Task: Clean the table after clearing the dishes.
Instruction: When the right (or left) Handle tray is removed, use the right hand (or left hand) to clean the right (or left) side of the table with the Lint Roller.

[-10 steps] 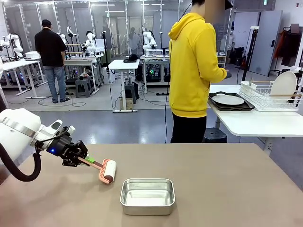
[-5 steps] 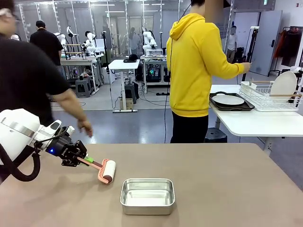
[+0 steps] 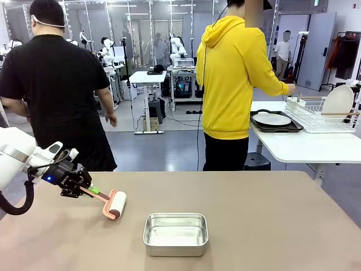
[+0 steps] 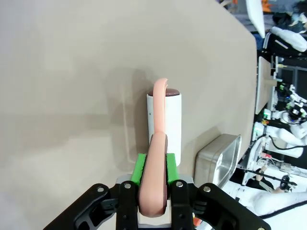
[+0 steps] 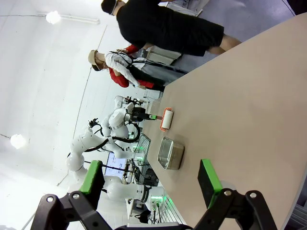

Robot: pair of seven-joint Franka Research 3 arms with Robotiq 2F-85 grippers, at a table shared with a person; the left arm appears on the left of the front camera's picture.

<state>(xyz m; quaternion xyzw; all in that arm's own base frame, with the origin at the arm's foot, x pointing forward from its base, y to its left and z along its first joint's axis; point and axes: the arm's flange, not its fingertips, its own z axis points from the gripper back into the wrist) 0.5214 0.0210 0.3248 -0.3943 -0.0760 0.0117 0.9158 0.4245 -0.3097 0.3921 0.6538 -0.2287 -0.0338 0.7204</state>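
Left gripper (image 3: 84,189): clenched on the pink handle of the lint roller (image 3: 115,204), whose white drum rests on the table (image 3: 271,226) ahead of the jaws.
Right gripper (image 5: 151,179): jaws spread wide, nothing between them, above the table.
Change: the roller has slid toward the table's left edge, farther from the steel pan (image 3: 175,233); a person in black (image 3: 56,84) now stands behind.
Count: one roller, one pan, one plate on a tray (image 3: 272,119), another plate in the wire rack (image 3: 337,103), on the white side table.
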